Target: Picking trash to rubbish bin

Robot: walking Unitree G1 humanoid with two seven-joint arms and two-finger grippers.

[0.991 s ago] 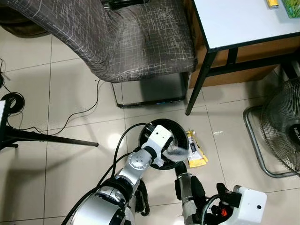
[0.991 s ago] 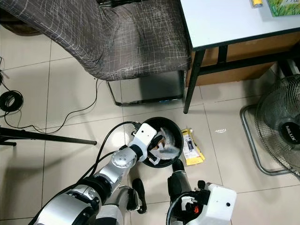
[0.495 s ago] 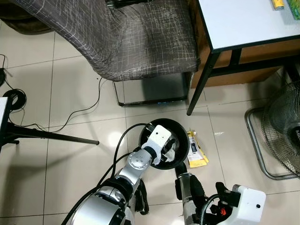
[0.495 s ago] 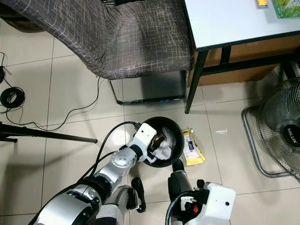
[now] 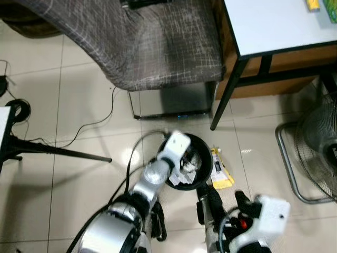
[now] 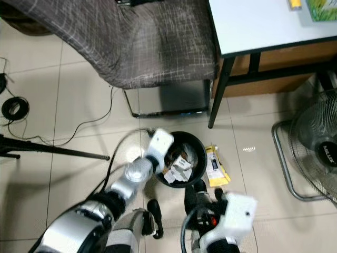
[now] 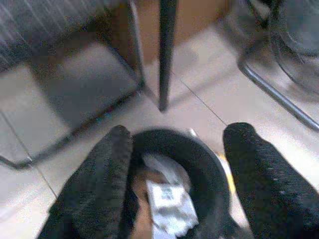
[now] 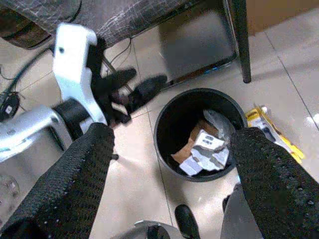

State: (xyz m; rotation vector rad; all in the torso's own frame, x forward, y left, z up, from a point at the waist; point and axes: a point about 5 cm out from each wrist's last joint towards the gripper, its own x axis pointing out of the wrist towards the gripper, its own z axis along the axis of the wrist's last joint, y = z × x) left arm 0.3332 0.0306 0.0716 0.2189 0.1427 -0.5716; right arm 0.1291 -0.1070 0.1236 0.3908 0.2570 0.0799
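2 silver robot arms reach down over a tiled floor (image 5: 79,137) toward a round black rubbish bin (image 8: 167,117). The left gripper (image 7: 177,164) hovers just above the bin's rim, its 2 black fingers (image 7: 107,174) spread wide apart and holding nothing; between them lies the bin's open mouth. Inside the bin sits the trash (image 8: 207,147): crumpled white paper, a brown scrap and a small printed label, resting on the bottom.

The right gripper (image 8: 169,169) hangs near the bin on the robot's side of it, its 2 fingers (image 8: 84,174) also wide open and empty. Between those fingers the bin and the left arm's white wrist housing (image 8: 75,55) can be seen.

1 flat yellow wrapper (image 5: 220,168) lies on the floor just beside the bin, outside the spread of the left fingers, toward the robot's right. Beyond the fingertips stand a chair draped in grey patterned fabric (image 5: 158,42) and a white-topped table (image 5: 274,23) with black legs. A floor fan (image 5: 316,147) stands well apart to the right, and a black cable (image 5: 79,129) trails across the tiles to the left.
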